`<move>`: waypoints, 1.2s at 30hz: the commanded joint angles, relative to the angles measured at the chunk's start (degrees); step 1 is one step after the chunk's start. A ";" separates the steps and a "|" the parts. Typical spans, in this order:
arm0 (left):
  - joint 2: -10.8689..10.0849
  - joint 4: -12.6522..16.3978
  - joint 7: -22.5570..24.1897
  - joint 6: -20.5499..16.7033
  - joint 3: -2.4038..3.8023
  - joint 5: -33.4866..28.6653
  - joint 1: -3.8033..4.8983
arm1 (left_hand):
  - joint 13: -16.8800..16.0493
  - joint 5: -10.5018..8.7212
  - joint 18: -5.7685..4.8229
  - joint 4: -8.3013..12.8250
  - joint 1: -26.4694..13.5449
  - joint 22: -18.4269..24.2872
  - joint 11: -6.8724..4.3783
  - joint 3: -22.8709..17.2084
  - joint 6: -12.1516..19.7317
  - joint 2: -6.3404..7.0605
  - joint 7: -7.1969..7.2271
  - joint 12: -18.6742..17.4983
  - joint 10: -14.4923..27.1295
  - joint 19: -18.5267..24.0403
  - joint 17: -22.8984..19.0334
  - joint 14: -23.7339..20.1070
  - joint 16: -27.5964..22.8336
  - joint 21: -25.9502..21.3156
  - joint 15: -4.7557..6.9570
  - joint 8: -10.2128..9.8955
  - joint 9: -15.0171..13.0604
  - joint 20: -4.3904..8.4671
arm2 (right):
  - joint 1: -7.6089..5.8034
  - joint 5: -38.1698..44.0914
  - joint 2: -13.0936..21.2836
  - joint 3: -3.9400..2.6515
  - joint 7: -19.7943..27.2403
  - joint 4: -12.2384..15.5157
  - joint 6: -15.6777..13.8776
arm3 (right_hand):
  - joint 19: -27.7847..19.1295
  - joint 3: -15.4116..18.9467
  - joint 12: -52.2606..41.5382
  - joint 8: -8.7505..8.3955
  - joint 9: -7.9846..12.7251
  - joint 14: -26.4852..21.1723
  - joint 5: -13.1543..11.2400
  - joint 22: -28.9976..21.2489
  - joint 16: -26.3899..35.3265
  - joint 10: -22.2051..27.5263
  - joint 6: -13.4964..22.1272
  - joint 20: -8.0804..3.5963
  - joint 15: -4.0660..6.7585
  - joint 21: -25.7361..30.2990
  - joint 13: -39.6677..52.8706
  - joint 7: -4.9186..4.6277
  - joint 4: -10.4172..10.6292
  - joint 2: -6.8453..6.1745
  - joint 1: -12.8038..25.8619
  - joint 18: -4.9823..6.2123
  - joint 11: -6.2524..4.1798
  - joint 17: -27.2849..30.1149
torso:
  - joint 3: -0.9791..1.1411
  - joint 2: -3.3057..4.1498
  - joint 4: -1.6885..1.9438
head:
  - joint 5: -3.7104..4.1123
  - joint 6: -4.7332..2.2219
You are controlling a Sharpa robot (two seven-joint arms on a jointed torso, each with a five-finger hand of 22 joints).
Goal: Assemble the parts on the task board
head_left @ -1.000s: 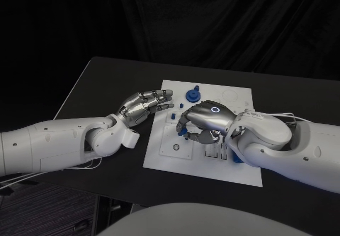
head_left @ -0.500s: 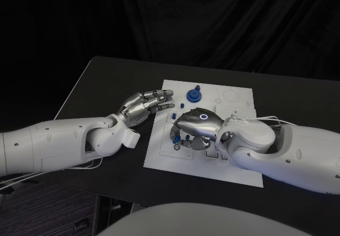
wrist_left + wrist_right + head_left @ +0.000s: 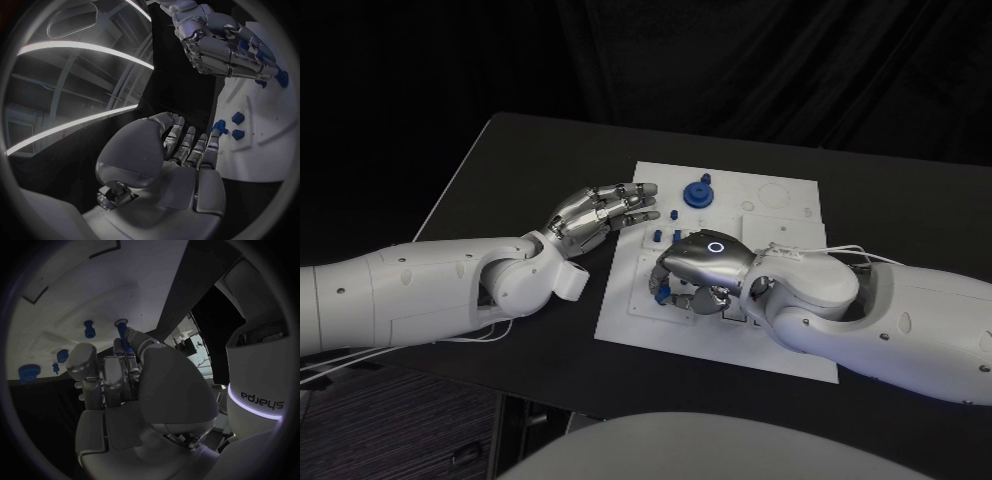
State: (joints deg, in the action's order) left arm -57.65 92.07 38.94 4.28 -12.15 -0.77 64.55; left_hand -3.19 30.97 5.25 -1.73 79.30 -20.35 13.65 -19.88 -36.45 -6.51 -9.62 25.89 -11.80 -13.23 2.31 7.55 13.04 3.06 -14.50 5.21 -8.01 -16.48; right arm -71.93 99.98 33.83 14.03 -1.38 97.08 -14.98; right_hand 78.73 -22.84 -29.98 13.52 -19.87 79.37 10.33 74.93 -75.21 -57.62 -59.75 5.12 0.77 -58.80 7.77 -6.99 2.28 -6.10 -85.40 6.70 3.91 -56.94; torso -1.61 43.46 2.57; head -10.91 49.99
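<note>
Right hand (image 3: 700, 268) curled over task board (image 3: 776, 215) middle, pinching blue part (image 3: 123, 333). Left hand (image 3: 600, 213) empty, fingers spread, at board's left edge. Counter (image 3: 516, 160) bare toward far-left corner.

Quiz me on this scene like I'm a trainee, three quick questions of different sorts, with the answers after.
1. True or false: the left hand holds a blue part.
2. Where does the large blue knob stand?
A. At the edge of the white board nearest the robot
B. On the board's far part, beyond both hands
C. In the left hand
3. Fill in: the small blue peg is pinched in the fingers of the ____ hand.

Key: 1 false, it is open and holds nothing. 2 B. 3 right; the right hand is over the board.
</note>
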 commanded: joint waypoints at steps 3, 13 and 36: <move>0.12 0.02 1.84 0.87 0.04 -0.13 -0.09 | -0.06 0.28 0.48 0.08 -0.58 -0.06 0.06 -0.44 0.05 -0.05 0.01 -0.02 0.00 -0.18 0.07 0.24 0.26 -0.02 -0.30 0.29 0.09 -0.36 | 0.43 0.62 0.33 0.12 -0.14 0.07 1.28 | -0.44 0.06 0.09 0.08 -0.33 -0.39 0.44 6.87 0.33 -1.11 -0.16 0.03 0.11 0.29 0.15 -0.08 -0.49 0.41 -0.41 -0.52 -0.62 0.13 | 0.15 0.01 -0.15 | -0.19 0.01; 0.29 -0.11 1.56 0.97 0.04 -0.13 -0.11 | -0.05 0.31 0.40 0.02 -0.64 -0.09 0.04 -0.61 0.16 -0.21 -0.02 -0.06 0.02 -0.29 0.08 0.36 0.39 0.03 -0.42 0.28 0.13 -0.37 | 0.54 0.62 0.96 0.12 -0.53 0.48 1.60 | -0.57 0.12 0.21 0.12 -0.66 -0.52 0.84 6.79 0.50 -1.35 -0.26 -0.02 0.17 0.60 0.24 -0.04 -0.71 0.41 -0.52 -0.45 -0.68 0.38 | 0.17 -0.03 -0.14 | -0.35 0.01; 0.48 -0.63 1.17 1.04 0.04 -0.13 -0.20 | -0.04 0.31 0.33 -0.02 -0.69 -0.12 0.02 -0.73 0.26 -0.30 -0.05 -0.09 0.06 -0.39 0.08 0.43 0.49 0.07 -0.52 0.26 0.16 -0.38 | 0.55 0.47 0.99 0.13 -0.57 0.41 1.52 | -2.71 1.09 2.65 -7.78 1.76 -2.44 -0.32 5.70 2.23 3.69 12.07 1.12 -1.37 5.12 0.85 -0.41 0.62 -1.04 2.33 0.13 1.14 2.77 | 0.17 -0.07 -0.09 | -0.72 0.01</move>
State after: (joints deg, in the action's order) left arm -57.28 91.44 38.94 4.49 -12.14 -0.78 64.43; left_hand -3.19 30.97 5.26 -1.74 79.06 -20.37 13.64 -20.19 -36.45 -6.74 -9.62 25.89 -11.79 -13.45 2.34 7.90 13.29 3.06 -14.85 5.20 -7.91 -16.70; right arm -71.54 100.15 34.94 14.14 -1.52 97.37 -14.09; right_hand 76.30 -21.68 -27.68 6.22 -18.35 77.14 10.30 74.91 -73.13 -54.60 -48.42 6.32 -0.65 -53.87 9.16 -7.55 2.52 -6.28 -83.75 6.70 4.75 -54.22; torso -1.42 43.36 2.43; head -11.57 50.01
